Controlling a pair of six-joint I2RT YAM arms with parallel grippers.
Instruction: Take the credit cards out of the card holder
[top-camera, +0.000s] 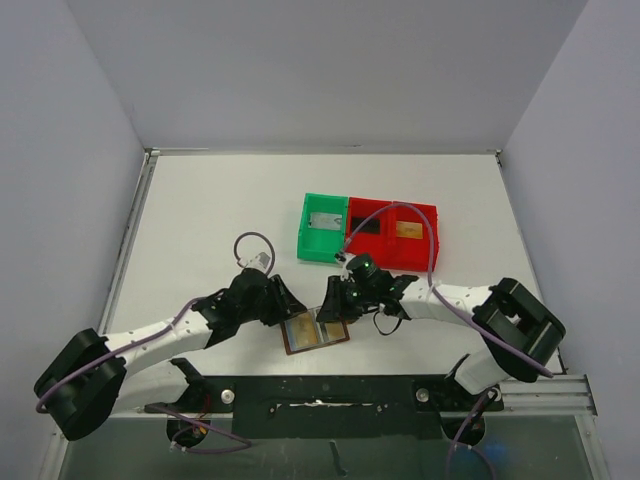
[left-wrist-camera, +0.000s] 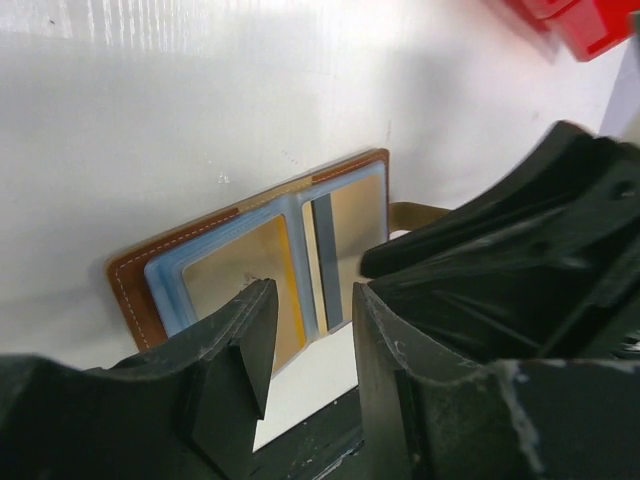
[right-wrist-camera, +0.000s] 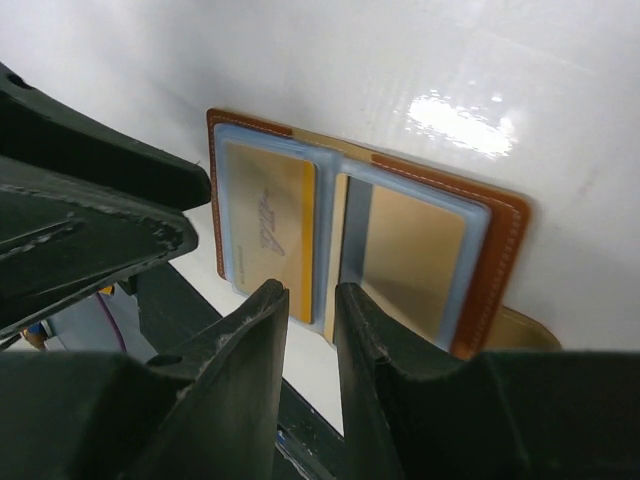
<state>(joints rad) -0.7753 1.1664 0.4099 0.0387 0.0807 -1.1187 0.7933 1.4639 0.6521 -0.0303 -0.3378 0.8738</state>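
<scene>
- We see the left gripper and right gripper, both narrowly parted and empty, above the far part of the card holder.
- It lies open by the front edge of the table, with a golden-orange card in its pocket.
- Bare table lies beyond, then the green tray and red tray.

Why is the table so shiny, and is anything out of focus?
Right wrist view: a white glare patch on the table beyond the card holder. Left wrist view: the table washes out along the top, and the red tray in the corner looks soft. Top view: even light, soft shadows only.
</scene>
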